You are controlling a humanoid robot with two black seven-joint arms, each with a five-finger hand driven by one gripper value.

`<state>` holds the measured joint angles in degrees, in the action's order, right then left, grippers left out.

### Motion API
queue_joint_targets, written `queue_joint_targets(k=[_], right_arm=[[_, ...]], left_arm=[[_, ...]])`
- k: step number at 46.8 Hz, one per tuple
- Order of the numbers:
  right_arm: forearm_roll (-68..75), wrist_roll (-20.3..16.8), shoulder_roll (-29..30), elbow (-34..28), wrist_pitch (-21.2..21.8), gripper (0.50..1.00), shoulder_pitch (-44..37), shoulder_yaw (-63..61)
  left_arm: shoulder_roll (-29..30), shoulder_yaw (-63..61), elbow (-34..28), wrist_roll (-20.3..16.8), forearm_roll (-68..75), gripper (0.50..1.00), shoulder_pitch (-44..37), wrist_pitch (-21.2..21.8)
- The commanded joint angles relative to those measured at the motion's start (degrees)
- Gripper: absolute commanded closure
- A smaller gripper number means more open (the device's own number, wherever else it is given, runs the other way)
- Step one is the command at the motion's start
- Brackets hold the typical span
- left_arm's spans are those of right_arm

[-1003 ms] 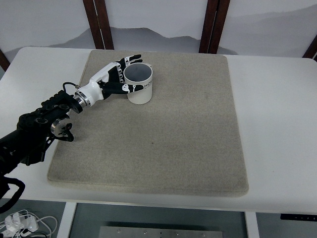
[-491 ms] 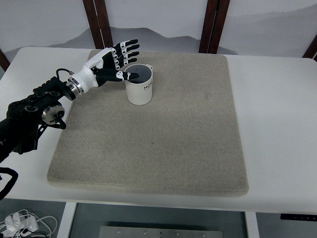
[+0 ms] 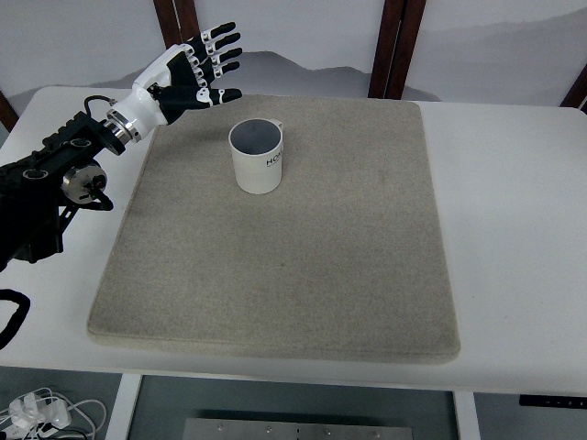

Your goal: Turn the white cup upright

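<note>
While its mouth faces straight up toward the camera, the white cylindrical cup with dark lettering on its side (image 3: pixel 256 156) stands upright on its base, its long axis vertical and its grey inside open to view. A small handle shows at the far right of the rim. The cup rests on the flat, square beige fabric mat (image 3: pixel 303 266), in the mat's far left part, well in from both edges.

The robot's left hand, black and white with jointed fingers (image 3: pixel 188 71), hangs up and to the far left of the cup, over the far left corner of the mat. The hand is fully open, fingers spread and stretched out toward the right, and it holds nothing. Clear space lies between the fingertips and the cup's rim, so the two are apart and not touching; the cup sits nearer and to the right of the hand.

The black left arm (image 3: pixel 55 179) runs in from the left edge, over the white table (image 3: pixel 514 183) that carries the mat. Two dark wooden posts (image 3: pixel 390 46) stand behind the table's far edge against a pale wall, and white cables (image 3: pixel 41 411) lie on the floor at the near left corner.
</note>
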<state>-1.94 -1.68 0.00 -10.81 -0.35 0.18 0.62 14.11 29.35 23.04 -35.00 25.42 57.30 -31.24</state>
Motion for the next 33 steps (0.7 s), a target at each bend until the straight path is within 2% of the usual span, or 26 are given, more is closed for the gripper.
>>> queue_joint_targets(k=[1,14,25,33], right_arm=[[0.01,0.01,0.0,0.0,0.0,0.548,0.0,0.0],[0.01,0.01,0.0,0.0,0.0,0.548,0.0,0.0],[0.01,0.01,0.0,0.0,0.0,0.548,0.0,-0.09],[0.01,0.01,0.0,0.0,0.0,0.548,0.0,0.0]], left_arm=[[0.83,0.01,-0.27,0.0,-2.56,0.5,1.5,0.21],[0.31,-0.08,-7.3,0.0,-9.24,0.5,3.52,0.04],[0.04,0.01,-7.66,0.36,-21.88,0.5,3.52,0.92],[-0.04,0.01,-9.06,12.31,-33.76,0.5,3.52,2.32]])
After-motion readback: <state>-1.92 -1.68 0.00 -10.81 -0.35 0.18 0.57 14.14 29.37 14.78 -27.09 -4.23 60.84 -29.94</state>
